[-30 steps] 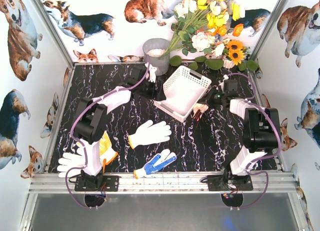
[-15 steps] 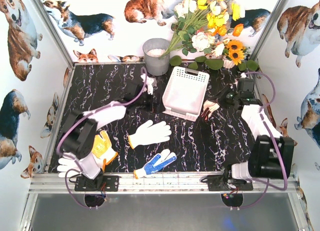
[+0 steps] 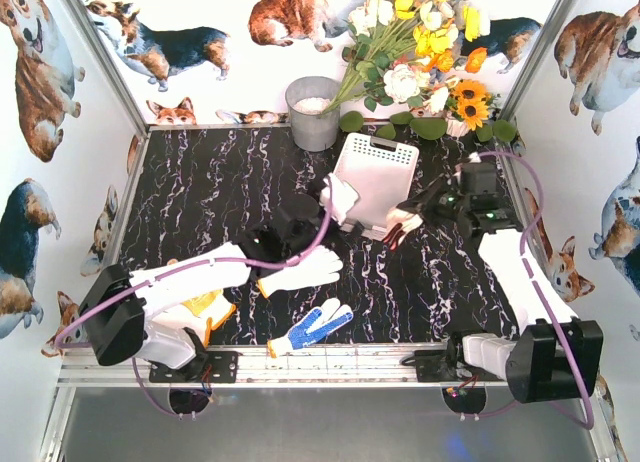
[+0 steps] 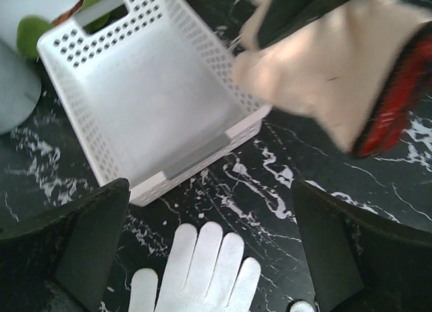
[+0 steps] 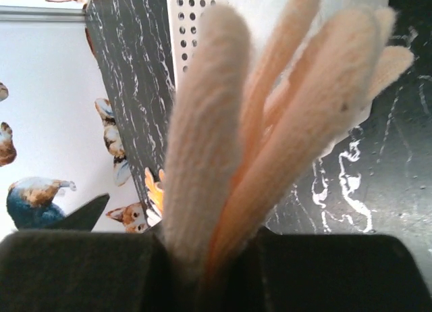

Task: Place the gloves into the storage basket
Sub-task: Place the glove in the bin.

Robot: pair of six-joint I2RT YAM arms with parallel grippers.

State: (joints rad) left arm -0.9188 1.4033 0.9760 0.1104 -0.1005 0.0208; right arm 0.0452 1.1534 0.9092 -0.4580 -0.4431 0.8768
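The white slotted storage basket (image 3: pixel 378 145) stands at the back middle, empty in the left wrist view (image 4: pixel 74 48). My left gripper (image 3: pixel 320 214) reaches to its near left corner, jaws wide apart (image 4: pixel 209 185). A plain white glove (image 3: pixel 340 196) shows between them (image 4: pixel 196 271); I cannot tell whether it rests on the table. My right gripper (image 3: pixel 415 214) is shut (image 5: pixel 209 241) on a pale glove with a dark red cuff (image 3: pixel 400 224) (image 5: pixel 202 123) beside the basket's near right corner. A white glove (image 3: pixel 300 267), a blue-dotted glove (image 3: pixel 310 325) and an orange-yellow glove (image 3: pixel 208 304) lie on the table.
A grey metal bucket (image 3: pixel 313 110) stands behind the basket's left side, with a flower bouquet (image 3: pixel 420 52) at the back right. Corgi-printed walls close in the sides. An aluminium rail (image 3: pixel 320 364) runs along the front edge.
My left arm has swung from beside the bucket to the basket's near left corner. The basket has turned square. My right gripper has stayed by the basket with its glove.
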